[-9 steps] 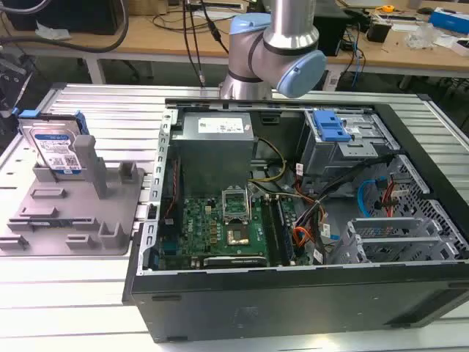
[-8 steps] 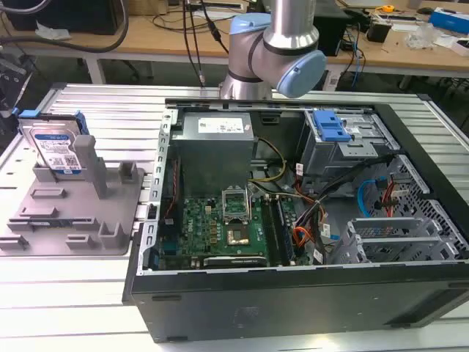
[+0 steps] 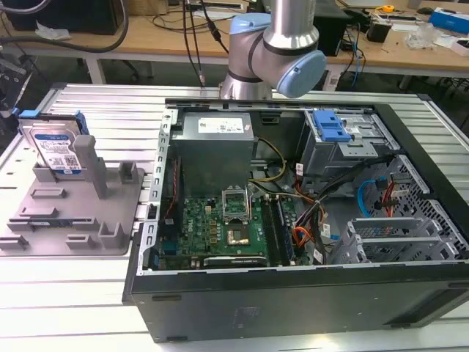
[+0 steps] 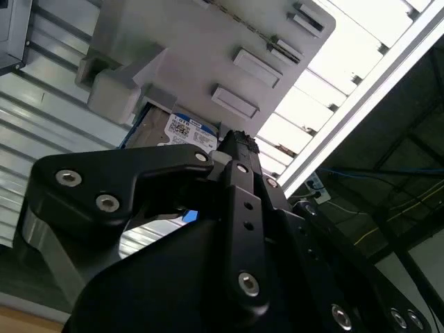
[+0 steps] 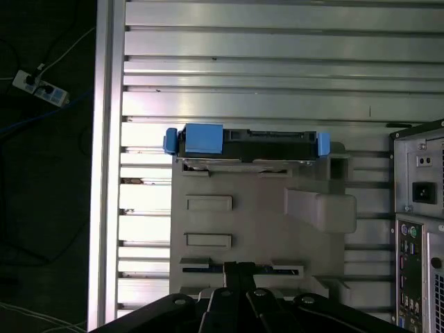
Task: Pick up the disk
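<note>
First wrist view: your gripper (image 5: 239, 269) clenched on nothing, apart from disk (image 5: 250, 144). Disk stands on edge in grey fixture (image 5: 236, 222), beside computer case (image 5: 416, 208). Untouched; grasp and lift not yet done.

Exterior view: I find even, bright light from overhead, with soft, short shadows beside the grey fixture (image 3: 88, 213). The computer case (image 3: 293, 308) is dimmer along its near inner wall. Second wrist view: the table slats (image 4: 361, 55) burn out to white glare, while my gripper (image 4: 232, 142) stands as a dark mass with small glints on its screws. First wrist view: pale bands of glare run along the slats, and the floor (image 5: 41, 208) beyond the table edge lies nearly black.
</note>
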Tool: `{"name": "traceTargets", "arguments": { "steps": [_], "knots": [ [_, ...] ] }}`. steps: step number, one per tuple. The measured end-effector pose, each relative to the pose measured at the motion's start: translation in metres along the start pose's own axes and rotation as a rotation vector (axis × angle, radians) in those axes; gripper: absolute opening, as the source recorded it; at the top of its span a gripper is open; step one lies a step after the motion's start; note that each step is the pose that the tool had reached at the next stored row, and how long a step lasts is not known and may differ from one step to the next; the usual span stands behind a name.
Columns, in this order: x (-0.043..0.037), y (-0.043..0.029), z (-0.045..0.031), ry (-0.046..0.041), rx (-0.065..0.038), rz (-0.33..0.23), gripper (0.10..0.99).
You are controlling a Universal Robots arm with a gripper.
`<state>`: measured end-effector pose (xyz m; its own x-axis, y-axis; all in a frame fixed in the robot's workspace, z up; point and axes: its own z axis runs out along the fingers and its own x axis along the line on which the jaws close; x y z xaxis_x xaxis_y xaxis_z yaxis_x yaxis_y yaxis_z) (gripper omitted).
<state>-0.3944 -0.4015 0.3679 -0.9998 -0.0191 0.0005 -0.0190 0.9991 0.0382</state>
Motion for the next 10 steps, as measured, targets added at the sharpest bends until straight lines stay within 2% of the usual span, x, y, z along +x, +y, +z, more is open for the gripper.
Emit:
{"name": "traceTargets", "arguments": {
  "steps": [5, 10],
  "knots": [
    [0.0000, 0.0000, 0.0000, 0.0003, 0.000, -0.006, 0.106],
    [0.0000, 0.0000, 0.0010, 0.0054, 0.000, -0.141, 0.106]
  ]
}}
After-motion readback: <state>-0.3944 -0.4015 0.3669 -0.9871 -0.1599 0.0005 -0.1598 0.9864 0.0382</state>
